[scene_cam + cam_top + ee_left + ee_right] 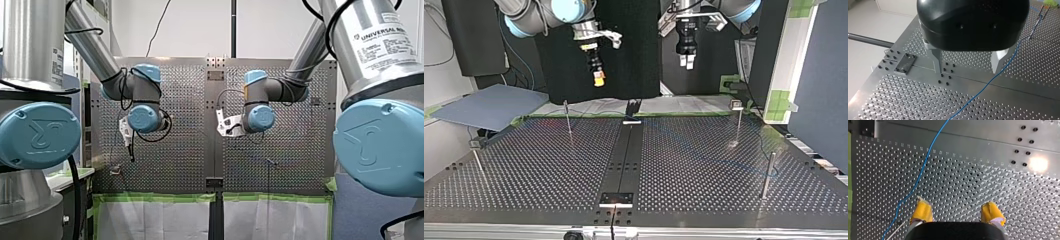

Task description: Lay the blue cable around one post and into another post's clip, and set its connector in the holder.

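Between the metal fingers (937,62) of my left gripper (968,67) shows only the bare perforated surface (910,100); they are spread wide and pinch nothing. The blue cable (988,81) lies on the surface and passes just beside one finger, outside the gap. From there it runs on to a thin post (1041,11) at the far corner and climbs it. Whether it sits in a clip there I cannot tell. A small dark plate (905,63) is bolted to the surface on the other side of the fingers.

My right gripper (957,213) also has its yellow-padded fingers (921,210) spread apart, with nothing between them. The cable bends past the outside of one pad and then runs straight to the plain middle strip (973,135).

In the top view both grippers hang well above the far edge of the surface, my right one at left and my left one at right. Four thin posts stand upright on the surface: far left (568,120), far right (738,122), near right (768,175) and near left (478,162). A small black block (632,119) sits at the far end of the middle strip. The connector I cannot make out.
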{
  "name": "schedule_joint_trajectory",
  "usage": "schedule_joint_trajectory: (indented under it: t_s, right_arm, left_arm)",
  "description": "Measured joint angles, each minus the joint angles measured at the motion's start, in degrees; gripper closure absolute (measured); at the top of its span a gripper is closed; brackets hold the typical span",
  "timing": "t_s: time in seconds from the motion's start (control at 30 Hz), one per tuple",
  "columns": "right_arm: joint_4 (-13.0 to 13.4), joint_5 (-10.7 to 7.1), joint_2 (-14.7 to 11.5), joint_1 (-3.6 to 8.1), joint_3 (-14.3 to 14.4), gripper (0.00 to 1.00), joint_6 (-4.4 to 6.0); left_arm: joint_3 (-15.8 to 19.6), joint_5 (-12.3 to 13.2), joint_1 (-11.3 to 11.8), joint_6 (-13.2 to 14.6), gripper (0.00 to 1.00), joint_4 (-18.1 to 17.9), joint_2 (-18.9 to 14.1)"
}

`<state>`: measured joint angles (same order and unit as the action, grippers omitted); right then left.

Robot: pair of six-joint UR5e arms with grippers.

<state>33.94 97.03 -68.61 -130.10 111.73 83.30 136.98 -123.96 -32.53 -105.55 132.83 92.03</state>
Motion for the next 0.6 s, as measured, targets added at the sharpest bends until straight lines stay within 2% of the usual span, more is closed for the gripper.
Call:
schedule_joint_trajectory:
  t_s: [0.2, 0.6]
  right_arm:
    - [0.4, 0.07, 0.0, -0.77, 0.0, 0.00, 0.27]
    - [0.4, 0.09, 0.0, -0.90, 0.0, 0.00, 0.30]
  left_arm:
    - [0.1, 0.1, 0.1, 0.0, 0.04, -0.1, 0.0]
    - [0.1, 0.1, 0.1, 0.0, 0.04, -0.2, 0.0]
